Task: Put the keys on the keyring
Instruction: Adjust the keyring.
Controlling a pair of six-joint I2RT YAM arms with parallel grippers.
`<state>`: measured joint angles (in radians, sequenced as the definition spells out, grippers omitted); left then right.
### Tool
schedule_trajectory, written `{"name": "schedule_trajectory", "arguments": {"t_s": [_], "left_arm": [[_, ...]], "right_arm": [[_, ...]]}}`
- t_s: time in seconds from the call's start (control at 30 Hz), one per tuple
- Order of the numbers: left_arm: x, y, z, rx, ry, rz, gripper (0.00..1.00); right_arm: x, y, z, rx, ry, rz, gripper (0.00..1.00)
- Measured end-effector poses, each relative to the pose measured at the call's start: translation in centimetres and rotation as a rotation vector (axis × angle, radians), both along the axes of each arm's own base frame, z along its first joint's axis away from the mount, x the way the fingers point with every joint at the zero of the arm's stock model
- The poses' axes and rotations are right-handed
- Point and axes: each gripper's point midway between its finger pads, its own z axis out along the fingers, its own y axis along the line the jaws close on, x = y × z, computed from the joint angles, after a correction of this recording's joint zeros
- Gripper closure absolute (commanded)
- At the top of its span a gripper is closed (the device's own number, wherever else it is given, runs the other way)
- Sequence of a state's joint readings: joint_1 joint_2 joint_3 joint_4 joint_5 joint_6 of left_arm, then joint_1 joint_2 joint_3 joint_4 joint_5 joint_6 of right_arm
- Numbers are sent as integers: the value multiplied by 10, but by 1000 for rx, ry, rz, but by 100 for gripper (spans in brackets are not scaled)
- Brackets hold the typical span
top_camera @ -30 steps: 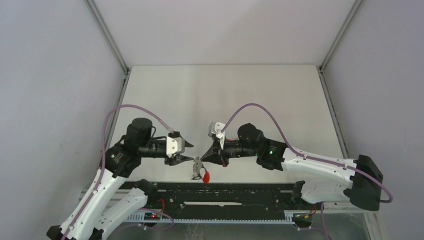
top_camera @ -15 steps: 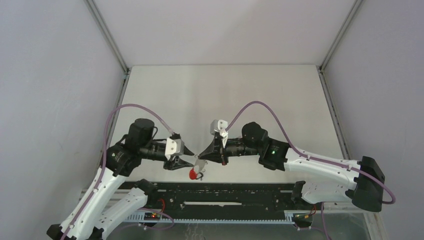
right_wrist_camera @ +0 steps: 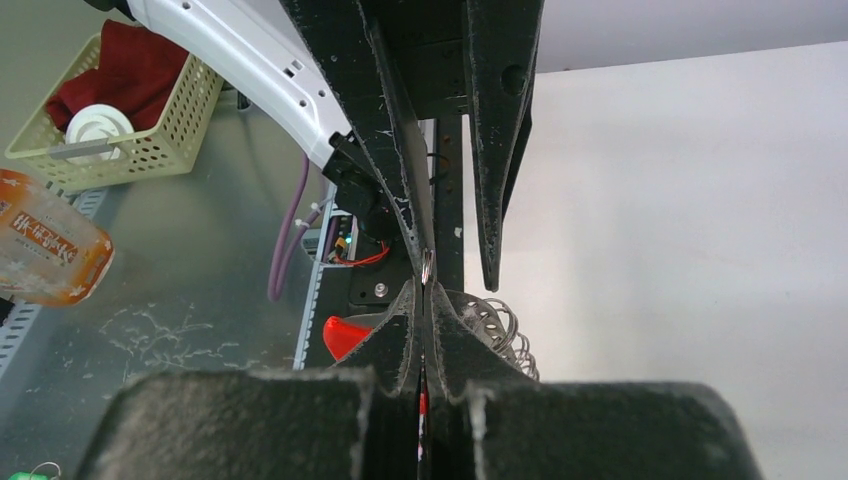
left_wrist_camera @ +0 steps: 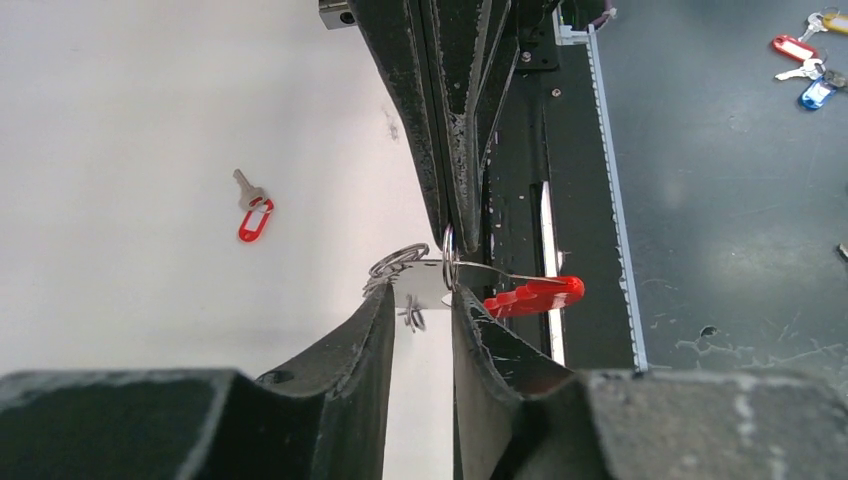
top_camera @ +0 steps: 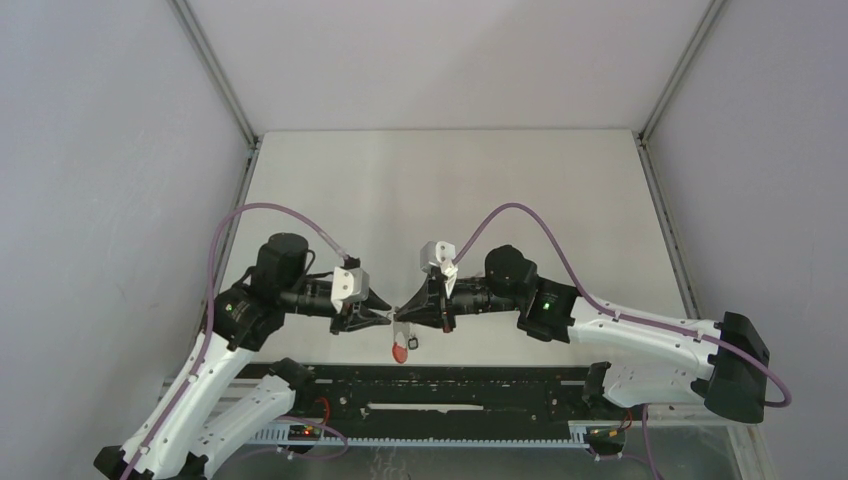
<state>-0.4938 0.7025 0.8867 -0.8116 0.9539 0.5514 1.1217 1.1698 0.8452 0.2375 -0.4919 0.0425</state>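
In the top view my left gripper (top_camera: 384,317) and right gripper (top_camera: 402,311) meet tip to tip above the table's near edge. The red strap (top_camera: 400,350) hangs below them. In the left wrist view my left gripper (left_wrist_camera: 420,295) is closing its fingertips around the flat silvery keys (left_wrist_camera: 425,283), with small rings looped beside them. The thin keyring (left_wrist_camera: 448,255) stands upright, pinched by the right fingers (left_wrist_camera: 455,215) from above, the red strap (left_wrist_camera: 535,296) trailing right. In the right wrist view my right gripper (right_wrist_camera: 426,290) is shut on the keyring (right_wrist_camera: 427,268).
A spare key with a red tag (left_wrist_camera: 252,210) lies on the white table. More tagged keys (left_wrist_camera: 800,48) lie on the dark floor beyond the black rail (left_wrist_camera: 520,200). A yellow basket (right_wrist_camera: 150,120) and an orange packet (right_wrist_camera: 40,250) sit off the table.
The left gripper has closed partway. The red strap swung left and back and now hangs below the two tips.
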Motion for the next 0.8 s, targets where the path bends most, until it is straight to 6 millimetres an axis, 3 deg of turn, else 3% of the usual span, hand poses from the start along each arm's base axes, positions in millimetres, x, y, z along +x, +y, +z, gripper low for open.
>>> {"name": "schedule_trajectory", "arguments": {"t_s": [0.3, 0.47, 0.67, 0.8], "left_arm": [[-3, -1, 1, -10, 8, -13, 74], [-4, -1, 1, -9, 14, -15, 68], [-6, -1, 2, -13, 19, -23, 72], [-7, -1, 2, -16, 23, -27, 67]], "right_arm": [[-1, 0, 0, -1, 1, 8, 100], [0, 2, 2, -7, 3, 8, 100], [-2, 4, 3, -8, 3, 10, 100], [-1, 4, 3, -13, 2, -1, 100]]}}
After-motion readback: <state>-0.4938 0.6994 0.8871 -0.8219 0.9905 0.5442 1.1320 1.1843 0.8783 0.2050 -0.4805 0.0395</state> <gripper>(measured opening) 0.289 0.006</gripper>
